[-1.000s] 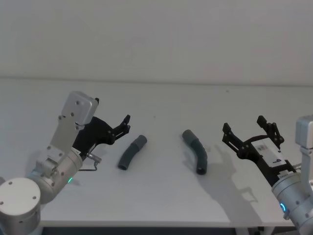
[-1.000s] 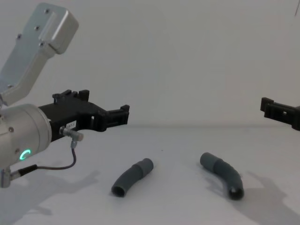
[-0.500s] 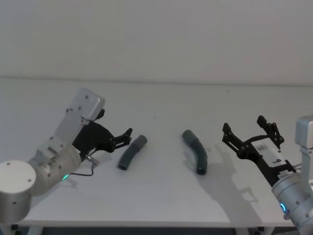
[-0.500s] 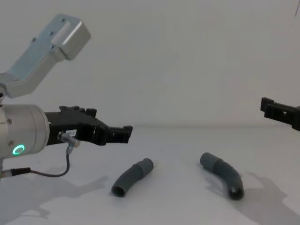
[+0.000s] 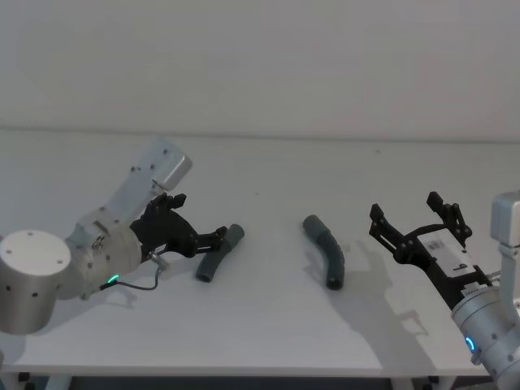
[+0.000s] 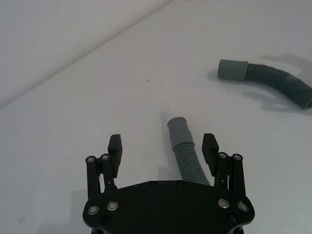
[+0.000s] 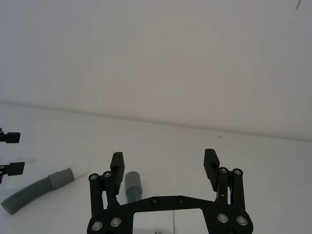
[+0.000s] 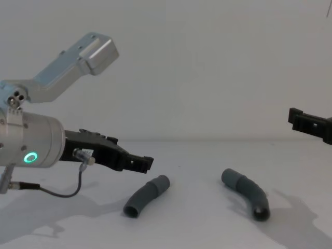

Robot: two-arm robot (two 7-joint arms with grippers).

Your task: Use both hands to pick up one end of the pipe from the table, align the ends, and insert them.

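A plain pale wall [image 5: 260, 65] stood behind the white tabletop [image 5: 260, 171], which carried nothing between the two pipe pieces or around them except soft shadows, so no obstacle lay in either claw's way. The silver left arm [image 5: 89, 252], its ring lit green and a thin dark cable [image 8: 62, 193] looping under its wrist, reached in from 8 o'clock. Compared with half a second before, it had dropped lower and pushed forward, so that the left claw [image 5: 215, 237] now had its jaws spread wide on either side of the left pipe piece [image 5: 215, 256], near its upper part, with no contact that could be made out. The right claw [image 5: 405, 207] had not moved: it hung at 3 o'clock of the right pipe piece [image 5: 327, 250], well apart from it, jaws also spread and holding nothing. Neither piece had shifted. Both lay flat near the middle of the tabletop, the left one at 9 o'clock of the right one, gently curved, dark grey, with ribbed bodies in the left wrist view. Each had a smooth, wider collar at its far end, the left collar [image 6: 178, 127] pointing to 1 o'clock, the right collar [image 6: 232, 70] to 11 o'clock, and open mouths facing the robot.
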